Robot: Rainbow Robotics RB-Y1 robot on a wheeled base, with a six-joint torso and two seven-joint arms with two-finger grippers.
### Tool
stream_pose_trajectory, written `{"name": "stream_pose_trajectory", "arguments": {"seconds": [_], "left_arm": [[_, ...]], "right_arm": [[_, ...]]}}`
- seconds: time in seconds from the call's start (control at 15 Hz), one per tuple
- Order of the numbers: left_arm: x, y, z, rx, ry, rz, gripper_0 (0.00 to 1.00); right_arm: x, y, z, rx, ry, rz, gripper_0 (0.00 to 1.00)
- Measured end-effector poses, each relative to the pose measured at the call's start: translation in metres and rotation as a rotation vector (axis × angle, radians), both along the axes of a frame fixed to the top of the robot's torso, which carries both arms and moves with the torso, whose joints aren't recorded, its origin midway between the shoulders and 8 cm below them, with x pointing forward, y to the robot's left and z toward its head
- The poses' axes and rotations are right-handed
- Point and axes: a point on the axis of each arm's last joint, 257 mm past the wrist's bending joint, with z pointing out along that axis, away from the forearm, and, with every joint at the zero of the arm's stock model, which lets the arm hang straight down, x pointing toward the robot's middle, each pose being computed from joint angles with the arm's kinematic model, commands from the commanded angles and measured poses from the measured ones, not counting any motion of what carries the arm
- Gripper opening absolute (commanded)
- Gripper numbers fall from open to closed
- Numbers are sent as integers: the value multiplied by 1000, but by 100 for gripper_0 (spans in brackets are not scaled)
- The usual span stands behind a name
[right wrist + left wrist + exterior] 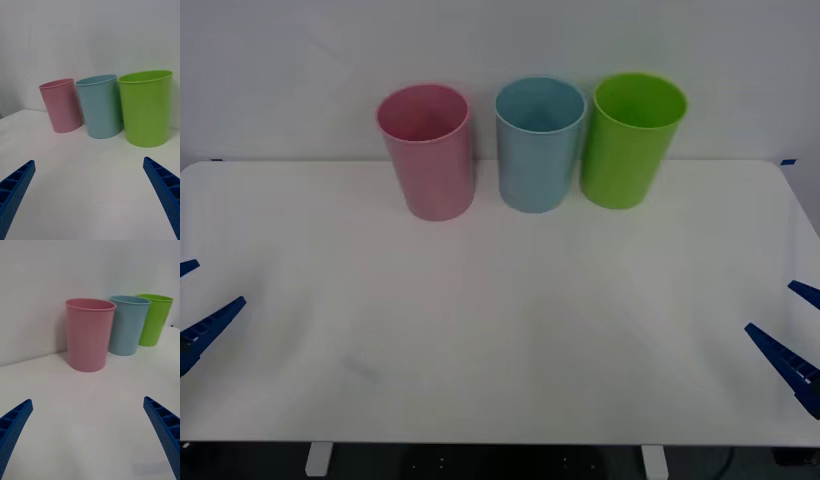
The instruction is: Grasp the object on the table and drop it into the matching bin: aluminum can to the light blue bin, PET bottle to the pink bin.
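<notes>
Three tall cup-shaped bins stand in a row at the back of the white table (500,340). The pink bin (428,155) (62,107) (89,335) is leftmost and the light blue bin (538,150) (100,108) (127,326) is in the middle. The object, whether PET bottle or aluminum can, is out of view. My left gripper (195,298) (88,401) hovers open at the table's left edge with nothing between its fingers. My right gripper (795,325) (89,162) hovers open at the right edge, also holding nothing.
A green bin (630,145) (147,110) (154,320) stands to the right of the light blue one, nearly touching it. A plain white wall rises directly behind the bins. Bare tabletop spans the whole width between the two grippers.
</notes>
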Motion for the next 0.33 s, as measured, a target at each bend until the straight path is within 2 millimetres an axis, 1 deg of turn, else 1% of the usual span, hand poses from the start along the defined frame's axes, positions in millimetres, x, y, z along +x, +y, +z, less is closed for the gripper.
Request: {"name": "stream_pose_trajectory", "arguments": {"seconds": [0.2, 0.33], "left_arm": [[-3, -5, -9, -12, 24, -7, 100], [-3, -5, -9, -13, 25, -7, 100]], "right_arm": [[0, 0, 0, 0, 0, 0, 100], [0, 0, 0, 0, 0, 0, 100]]}}
